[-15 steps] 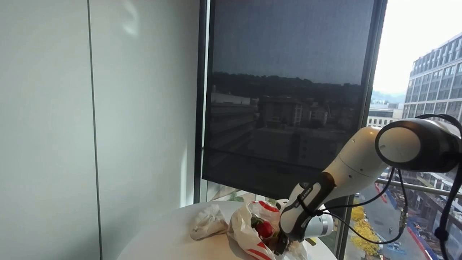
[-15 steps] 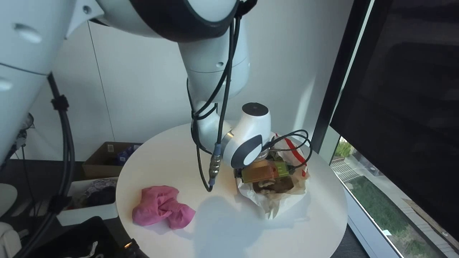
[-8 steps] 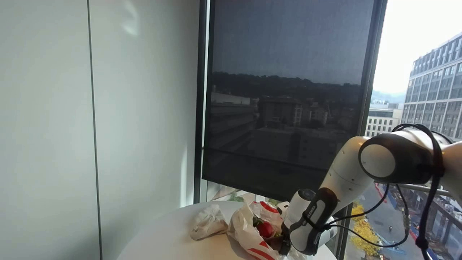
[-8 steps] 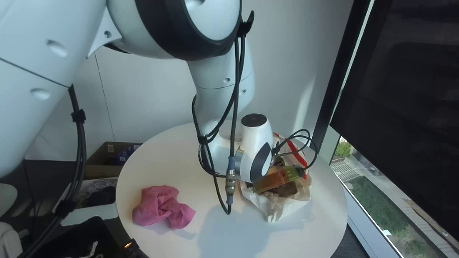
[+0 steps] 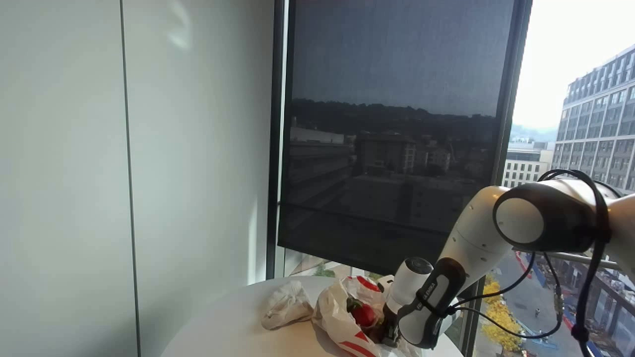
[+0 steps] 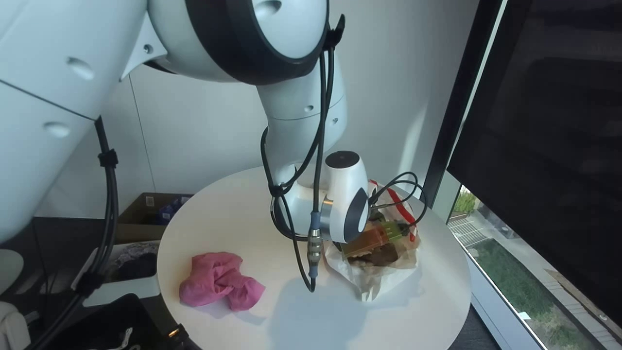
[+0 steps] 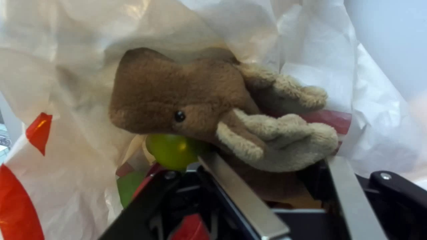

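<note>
White bag [image 5: 330, 311] on the tabletop [image 6: 233, 223]: brown plush moose [image 7: 203, 93], shiny green round thing [image 7: 173, 150] and red item [image 5: 364, 315] inside. Jaws stand parted, astride the moose's body; can't tell if they've clamped it. Cardboard box [image 6: 131, 232] off the table: something blue [image 6: 169, 211] in it.

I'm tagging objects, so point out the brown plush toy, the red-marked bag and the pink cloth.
Brown plush toy [image 7: 186, 90], wrist view: on its head, near the black eye.
Red-marked bag [image 5: 335, 317], in an exterior view: on its white wall.
Pink cloth [image 6: 216, 279], in an exterior view: on its folded middle.
</note>
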Motion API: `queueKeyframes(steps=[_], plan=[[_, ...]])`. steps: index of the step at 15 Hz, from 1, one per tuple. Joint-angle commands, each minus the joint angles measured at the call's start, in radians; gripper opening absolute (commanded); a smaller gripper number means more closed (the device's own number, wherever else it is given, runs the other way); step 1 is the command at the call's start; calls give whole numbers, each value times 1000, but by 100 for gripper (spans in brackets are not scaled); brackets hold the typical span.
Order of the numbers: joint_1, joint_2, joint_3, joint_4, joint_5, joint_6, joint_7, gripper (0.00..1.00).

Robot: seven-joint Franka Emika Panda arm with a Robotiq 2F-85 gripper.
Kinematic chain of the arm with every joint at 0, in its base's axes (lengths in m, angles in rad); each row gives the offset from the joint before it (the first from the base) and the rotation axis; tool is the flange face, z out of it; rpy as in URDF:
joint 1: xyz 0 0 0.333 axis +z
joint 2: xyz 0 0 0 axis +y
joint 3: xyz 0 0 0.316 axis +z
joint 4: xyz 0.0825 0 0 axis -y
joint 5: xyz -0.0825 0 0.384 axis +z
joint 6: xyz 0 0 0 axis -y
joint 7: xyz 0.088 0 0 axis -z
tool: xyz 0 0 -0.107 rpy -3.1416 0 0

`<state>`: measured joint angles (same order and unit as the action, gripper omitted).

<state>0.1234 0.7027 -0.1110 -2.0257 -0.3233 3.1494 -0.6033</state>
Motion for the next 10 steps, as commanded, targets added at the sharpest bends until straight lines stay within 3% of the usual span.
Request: queueKeyframes(steps=[1, 2, 6, 10], plan=[[12, -4, -39, 23, -68, -12, 48, 27], [10, -4, -44, 24, -77, -12, 54, 20], [8, -17, -53, 16, -101, -22, 78, 13], [-14, -76, -15, -12, -96, -63, 94, 18]])
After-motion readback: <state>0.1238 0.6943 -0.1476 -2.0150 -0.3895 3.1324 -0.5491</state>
